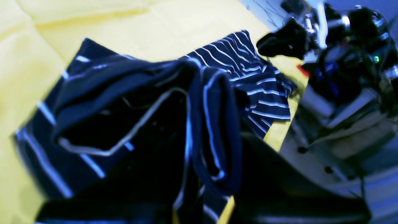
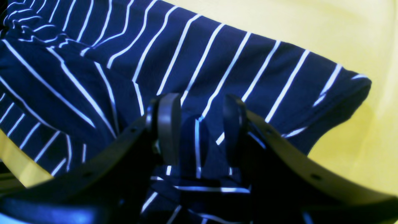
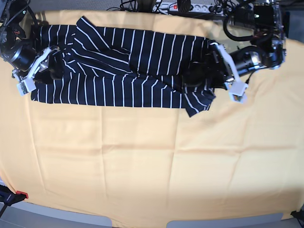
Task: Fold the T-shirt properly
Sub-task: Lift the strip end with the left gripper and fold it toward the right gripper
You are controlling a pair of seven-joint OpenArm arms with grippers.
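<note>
The T-shirt, dark navy with thin white stripes, lies stretched sideways along the far part of the yellow tablecloth, partly folded over itself. In the base view my left gripper is at the shirt's right end, and my right gripper is at its left end. In the left wrist view a bunched fold of the T-shirt hangs from my left gripper, lifted off the cloth. In the right wrist view my right gripper is part open over the T-shirt, with no fold between its fingers.
A power strip and cables lie along the table's far edge. The other arm's dark body shows at the upper right of the left wrist view. A red and black clamp sits at the front left corner.
</note>
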